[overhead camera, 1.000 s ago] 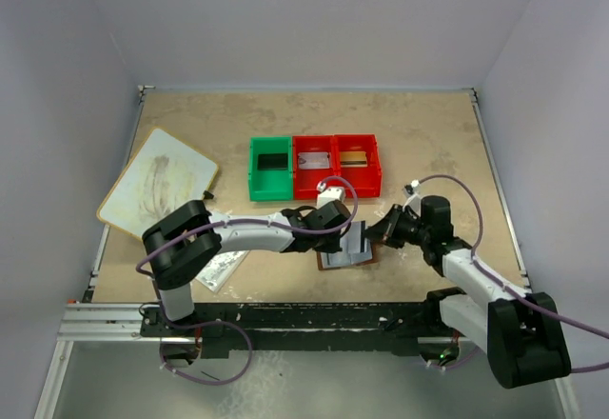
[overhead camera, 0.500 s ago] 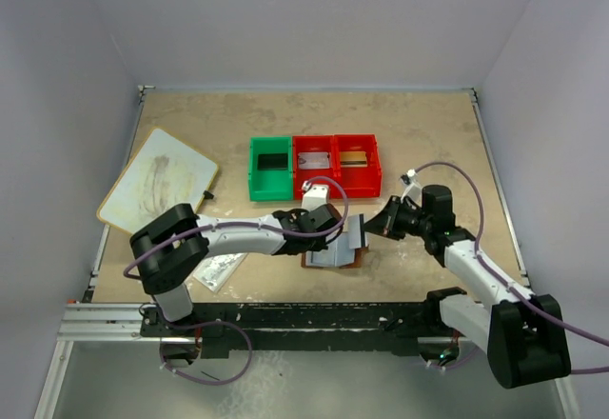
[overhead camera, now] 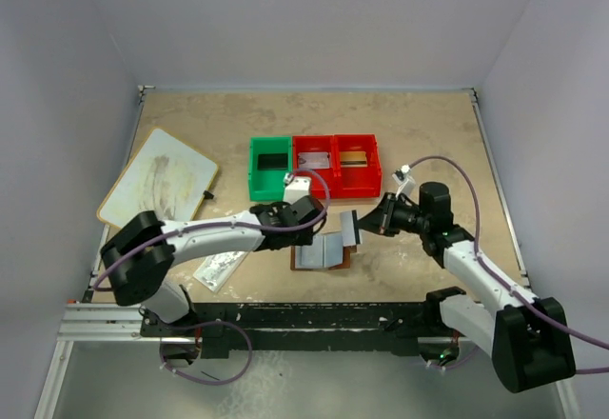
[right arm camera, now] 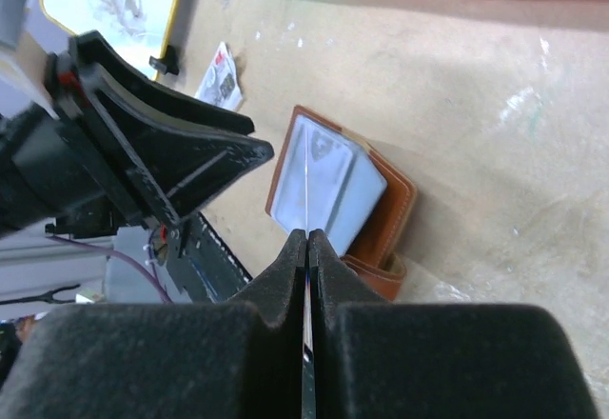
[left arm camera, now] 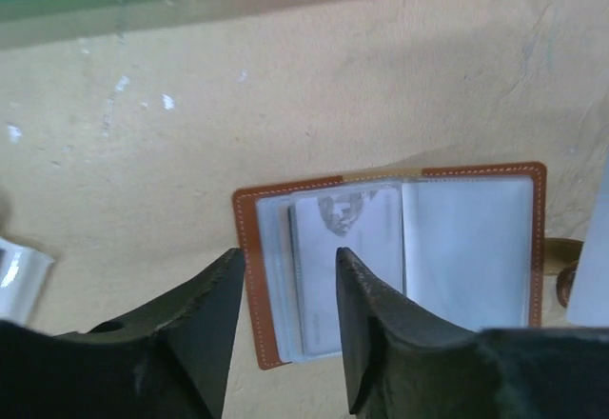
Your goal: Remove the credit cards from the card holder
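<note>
Our right gripper [right arm camera: 306,244] pinches a thin card [overhead camera: 348,227] edge-on at frame centre; our left gripper [left arm camera: 287,259] hangs spread over the open card holder [left arm camera: 447,248] on the tabletop [left arm camera: 143,152].

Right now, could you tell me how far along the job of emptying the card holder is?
Partly done. The three bins each hold a flat item, apparently cards taken out already. In hand: the right tool is shut on a thin card, apparently free of the open card holder. Left: at least one card sits in a clear pocket, below the open left tool.
</note>
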